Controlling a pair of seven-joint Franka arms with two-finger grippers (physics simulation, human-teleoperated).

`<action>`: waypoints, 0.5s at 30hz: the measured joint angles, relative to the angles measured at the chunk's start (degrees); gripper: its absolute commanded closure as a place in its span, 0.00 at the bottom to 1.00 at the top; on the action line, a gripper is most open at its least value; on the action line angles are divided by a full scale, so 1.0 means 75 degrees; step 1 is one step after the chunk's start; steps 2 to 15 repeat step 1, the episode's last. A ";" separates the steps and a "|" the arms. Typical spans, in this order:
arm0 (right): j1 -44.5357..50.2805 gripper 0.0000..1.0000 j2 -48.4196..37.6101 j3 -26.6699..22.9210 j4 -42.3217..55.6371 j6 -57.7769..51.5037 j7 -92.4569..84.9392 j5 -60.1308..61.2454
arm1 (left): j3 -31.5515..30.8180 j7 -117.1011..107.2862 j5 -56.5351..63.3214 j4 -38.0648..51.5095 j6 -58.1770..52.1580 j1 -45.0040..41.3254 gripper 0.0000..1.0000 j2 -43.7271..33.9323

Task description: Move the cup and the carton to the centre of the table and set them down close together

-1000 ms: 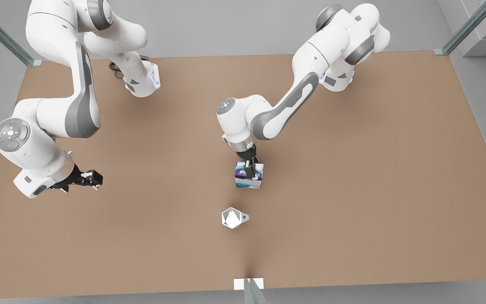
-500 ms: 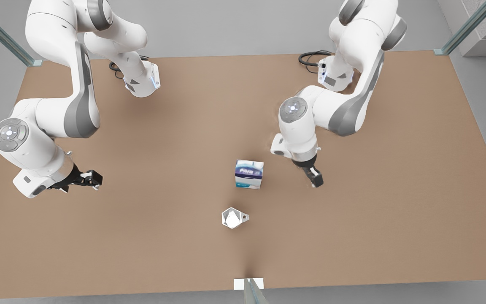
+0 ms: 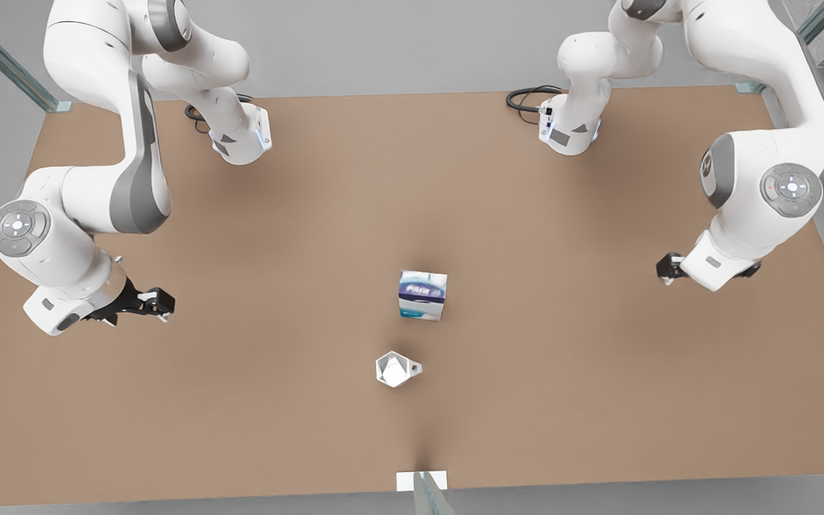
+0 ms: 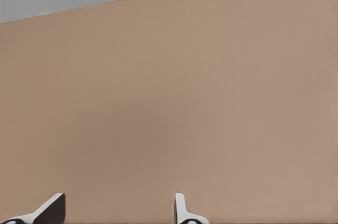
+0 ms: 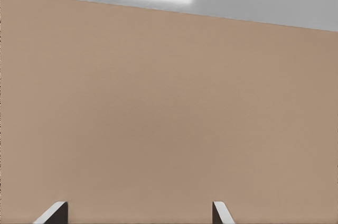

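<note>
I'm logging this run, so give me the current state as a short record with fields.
carton: upright near the centre of the table, free of both grippers
cup: on the table just in front of the carton, small gap between them
left gripper: open, holding nothing
right gripper: open, holding nothing
arms: at the front view's left and right, away from both things

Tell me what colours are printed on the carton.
White, dark blue-purple and teal on the carton; clearest in the front view.
</note>
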 measured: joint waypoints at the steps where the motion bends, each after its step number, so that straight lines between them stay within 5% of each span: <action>1: 0.0006 0.00 0.0000 0.0000 0.0000 -0.0009 0.0000 0.0000 | -0.0014 -0.0006 -0.0056 0.0088 -0.0033 -0.0048 0.00 0.0111; 15: 0.0006 0.00 0.0000 0.0000 0.0000 -0.0009 0.0000 0.0000 | -0.0014 -0.0006 -0.0056 0.0088 -0.0033 -0.0048 0.00 0.0111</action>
